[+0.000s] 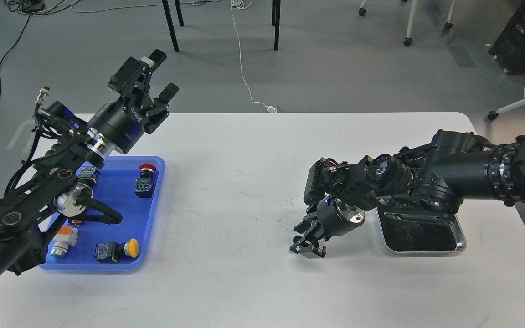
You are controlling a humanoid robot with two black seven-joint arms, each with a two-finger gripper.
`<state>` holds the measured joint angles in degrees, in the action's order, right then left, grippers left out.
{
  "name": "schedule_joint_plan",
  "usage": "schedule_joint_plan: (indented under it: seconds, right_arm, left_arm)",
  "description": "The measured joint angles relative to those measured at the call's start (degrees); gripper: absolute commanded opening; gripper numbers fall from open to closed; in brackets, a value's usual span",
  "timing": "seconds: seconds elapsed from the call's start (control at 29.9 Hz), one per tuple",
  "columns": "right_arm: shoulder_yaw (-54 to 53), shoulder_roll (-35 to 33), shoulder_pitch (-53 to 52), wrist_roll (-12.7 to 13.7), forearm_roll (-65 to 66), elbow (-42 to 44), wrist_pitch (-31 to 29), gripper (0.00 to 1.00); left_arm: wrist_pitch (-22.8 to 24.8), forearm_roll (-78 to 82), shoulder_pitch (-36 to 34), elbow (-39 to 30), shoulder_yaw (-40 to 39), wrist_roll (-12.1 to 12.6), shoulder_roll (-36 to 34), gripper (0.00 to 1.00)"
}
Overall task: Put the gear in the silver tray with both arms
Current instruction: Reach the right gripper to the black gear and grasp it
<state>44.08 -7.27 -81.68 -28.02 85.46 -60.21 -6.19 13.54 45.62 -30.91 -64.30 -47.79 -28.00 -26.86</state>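
Head view, nearest first: the blue tray (pixel 151 214) sits at the left front of the white bench (pixel 244 282), carrying several push-button parts, among them a yellow-capped switch (pixel 117 250), an orange-and-white part (pixel 63 240) and a red-capped switch (pixel 145 181). No gear shaped like a toothed wheel can be made out among them; the gear is between the right gripper's jaws.

Right of centre, the right gripper (pixel 309 243) points down at the bench. Its jaws look about half open with a small dark toothed gear between them, though they are small and dark, so their state cannot be told for sure. Just behind and to its right lies the silver tray (pixel 459 230), its long axis running left to right and its dark floor empty where the right arm does not cover it.

Farther back on the left, the left gripper (pixel 153 73) is raised above the far edge of the blue tray, jaws spread wide and empty, tilted up and away. The parts lie below and nearer than those jaws; the left arm is plainly the closer one to them, the right arm the closer one to the silver tray.

Lettering shows on the left gripper's body; no writing is fully legible.
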Motion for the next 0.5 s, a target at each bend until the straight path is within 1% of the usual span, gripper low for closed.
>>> schedule_joint_plan:
  seconds: [0.03,0.07,0.2,0.4,0.47,0.5]
  right_arm:
    - [0.2,0.0,-0.1,0.0,0.0,0.0,0.0,0.35]
    - [0.2,0.0,-0.2,0.0,0.0,0.0,0.0,0.33]
    - [0.3,0.1,-0.3,0.0,-0.1,0.1,0.0,0.31]
    - [0.2,0.5,-0.3,0.0,-0.2,0.1,0.0,0.31]
    - [0.1,0.5,-0.2,0.0,-0.2,0.1,0.0,0.28]
    - [0.1,0.5,-0.1,0.0,-0.2,0.2,0.0,0.25]
  left_arm:
    - [0.0,0.0,0.0,0.0,0.0,0.0,0.0,0.98]
    - [0.0,0.0,0.0,0.0,0.0,0.0,0.0,0.98]
    - [0.0,0.0,0.1,0.0,0.0,0.0,0.0,0.98]
    - [0.0,0.0,0.1,0.0,0.0,0.0,0.1,0.98]
    - [0.0,0.0,0.1,0.0,0.0,0.0,0.1,0.98]
    - [0.0,0.0,0.1,0.0,0.0,0.0,0.1,0.98]
